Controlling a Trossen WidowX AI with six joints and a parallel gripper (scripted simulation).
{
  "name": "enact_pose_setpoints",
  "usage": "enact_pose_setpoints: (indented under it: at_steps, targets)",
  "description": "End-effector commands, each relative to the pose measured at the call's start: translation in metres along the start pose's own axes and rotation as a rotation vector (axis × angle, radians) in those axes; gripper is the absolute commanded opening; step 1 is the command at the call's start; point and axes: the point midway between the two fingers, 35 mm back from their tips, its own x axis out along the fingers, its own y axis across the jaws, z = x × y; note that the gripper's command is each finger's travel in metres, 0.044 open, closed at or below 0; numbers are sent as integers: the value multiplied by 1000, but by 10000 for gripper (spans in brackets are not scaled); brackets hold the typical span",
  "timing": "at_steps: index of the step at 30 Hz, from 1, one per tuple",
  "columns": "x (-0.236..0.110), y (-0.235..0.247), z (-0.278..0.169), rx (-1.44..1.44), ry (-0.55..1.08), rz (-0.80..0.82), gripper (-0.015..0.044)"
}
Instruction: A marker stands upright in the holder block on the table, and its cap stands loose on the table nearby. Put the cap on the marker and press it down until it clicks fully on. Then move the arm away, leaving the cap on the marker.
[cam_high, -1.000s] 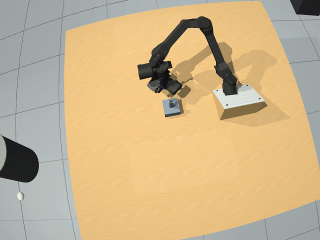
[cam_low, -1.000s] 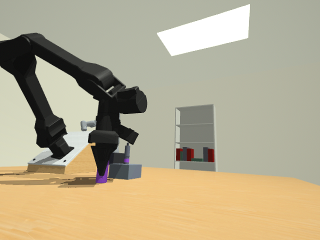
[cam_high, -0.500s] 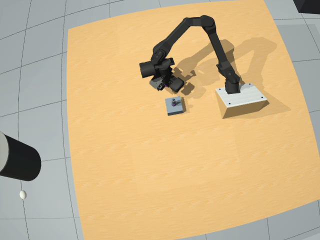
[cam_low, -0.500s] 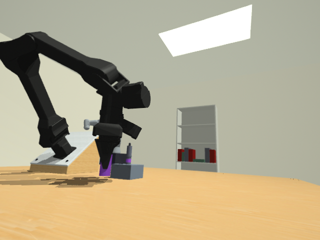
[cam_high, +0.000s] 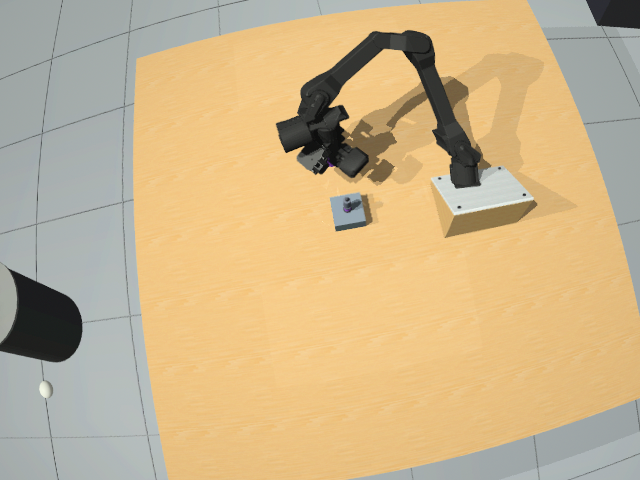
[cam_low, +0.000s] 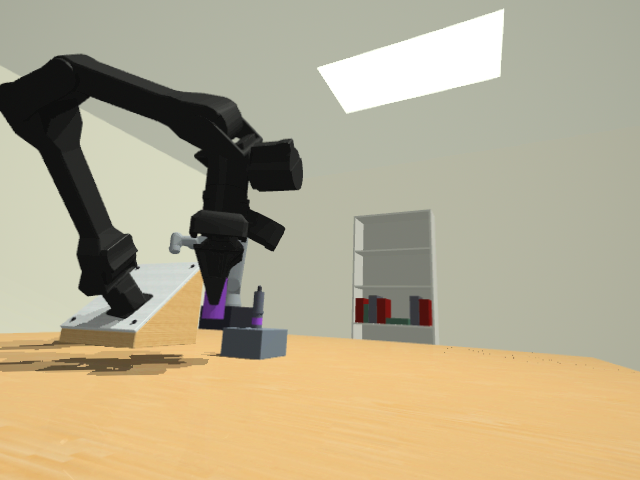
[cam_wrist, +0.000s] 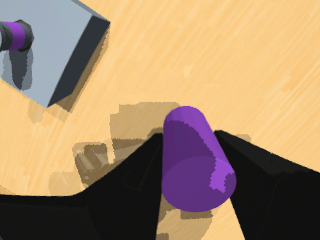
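The purple cap (cam_high: 331, 164) (cam_low: 217, 310) (cam_wrist: 190, 145) is held off the table, roughly upright. My gripper (cam_low: 213, 300) (cam_wrist: 188, 139) is shut on it, with one black finger on each side. The marker (cam_high: 346, 203) (cam_low: 258, 303) (cam_wrist: 16, 36) stands upright, tip up, in the grey-blue holder block (cam_high: 339, 220) (cam_low: 241, 343) (cam_wrist: 55, 45). It is dark grey with a purple band low down. The cap and gripper are beside the block, left of the marker in the exterior view. The block is at the upper left in the wrist view.
The arm's base is on a sloped wooden block with a white top (cam_high: 491, 198) (cam_low: 168, 286), to the right of the holder in the top view. The table (cam_high: 310, 335) (cam_low: 361, 413) lies below. A shelf (cam_low: 392, 268) is in the background.
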Motion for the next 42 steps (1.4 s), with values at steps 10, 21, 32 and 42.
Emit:
enact_pose_setpoints:
  at_steps: [10,21,32,42]
  targets:
    - [-22,23,22,2,-12,15,0]
    - [-43,53,43,1,-16,21,0]
    - [-63,86,59,2,-9,17,0]
    - [-73,103,65,4,-3,11,0]
